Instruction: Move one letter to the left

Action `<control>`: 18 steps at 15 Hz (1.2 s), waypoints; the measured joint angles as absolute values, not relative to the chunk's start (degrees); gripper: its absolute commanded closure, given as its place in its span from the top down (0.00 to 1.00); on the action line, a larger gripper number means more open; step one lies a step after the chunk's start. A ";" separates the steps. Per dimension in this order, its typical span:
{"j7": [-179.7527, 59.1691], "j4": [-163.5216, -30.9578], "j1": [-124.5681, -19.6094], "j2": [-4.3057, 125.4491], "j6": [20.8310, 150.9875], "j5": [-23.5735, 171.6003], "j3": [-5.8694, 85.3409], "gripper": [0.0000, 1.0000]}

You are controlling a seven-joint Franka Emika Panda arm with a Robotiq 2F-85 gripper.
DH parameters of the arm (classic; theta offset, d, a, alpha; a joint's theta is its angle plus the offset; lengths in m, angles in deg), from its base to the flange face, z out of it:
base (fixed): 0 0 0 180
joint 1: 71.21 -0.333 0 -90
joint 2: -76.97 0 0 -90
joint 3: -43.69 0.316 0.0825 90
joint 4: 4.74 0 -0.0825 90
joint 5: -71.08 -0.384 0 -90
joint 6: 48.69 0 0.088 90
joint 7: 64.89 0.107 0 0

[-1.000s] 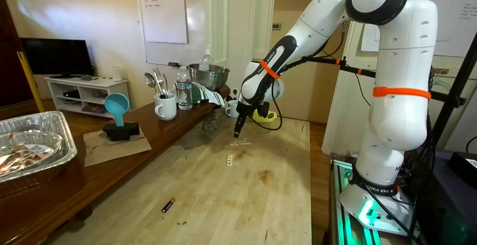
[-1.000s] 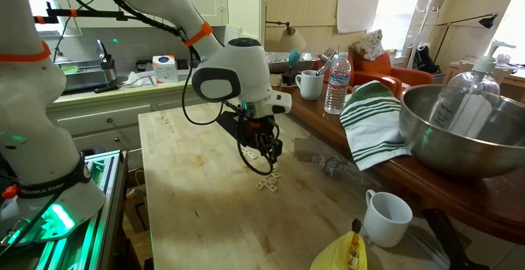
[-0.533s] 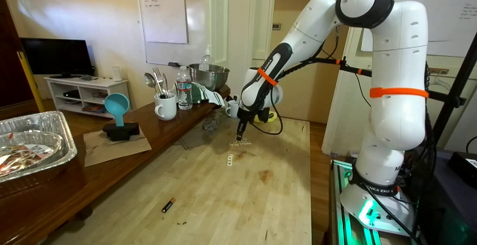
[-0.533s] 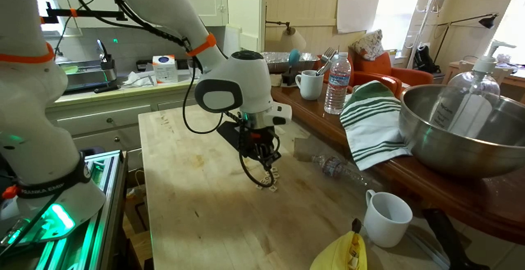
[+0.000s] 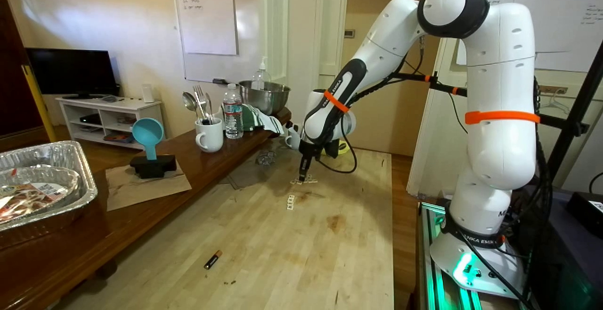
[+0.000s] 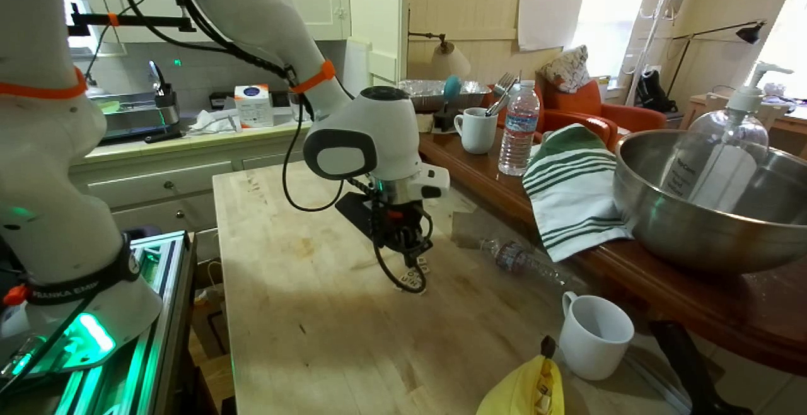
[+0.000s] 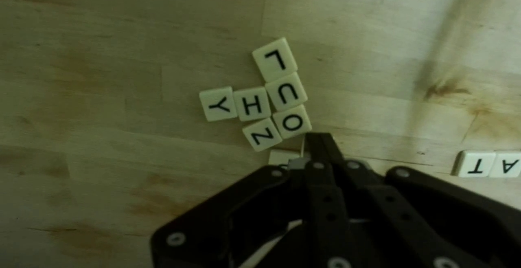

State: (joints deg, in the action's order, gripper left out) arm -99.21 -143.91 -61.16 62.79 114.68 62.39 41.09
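Observation:
Small pale letter tiles lie flat on the wooden table; which one is the letter meant I cannot tell. In the wrist view, L (image 7: 269, 67), U (image 7: 281, 97), O (image 7: 287, 118), H (image 7: 246, 111), Y (image 7: 211, 107) and N (image 7: 262, 134) touch in a cluster. A further tile (image 7: 281, 156) is partly hidden by my gripper (image 7: 320, 135). Its fingers are pressed together with nothing seen between them, tips close beside the O tile's lower corner; contact is unclear. T (image 7: 475, 170) stands apart to the right beside A (image 7: 505, 172). In an exterior view the gripper (image 5: 302, 178) reaches down at the cluster.
A short row of tiles (image 5: 290, 202) lies nearer in an exterior view, and a battery (image 5: 213, 259) nearer still. Elsewhere on the table are a yellow pouch (image 6: 514, 390) and a white mug (image 6: 596, 339). A raised dark wooden counter (image 5: 188, 157) borders one side.
My gripper has come down to the tile cluster, shifting slightly right in an exterior view, and now covers more of the tiles. No tile has visibly moved.

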 measured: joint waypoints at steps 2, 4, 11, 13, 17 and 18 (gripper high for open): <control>-99.08 -143.66 -60.83 62.28 114.71 62.85 41.33 0.00; -98.91 -143.43 -60.61 61.73 114.72 63.44 41.54 0.00; -98.92 -143.36 -59.81 61.70 114.72 64.14 43.69 0.00; -98.85 -143.38 -59.82 61.70 114.72 65.23 43.88 0.00; -97.31 -143.39 -59.85 61.70 114.72 68.95 43.12 0.00; -96.81 -143.39 -59.85 61.70 114.71 70.01 42.71 0.00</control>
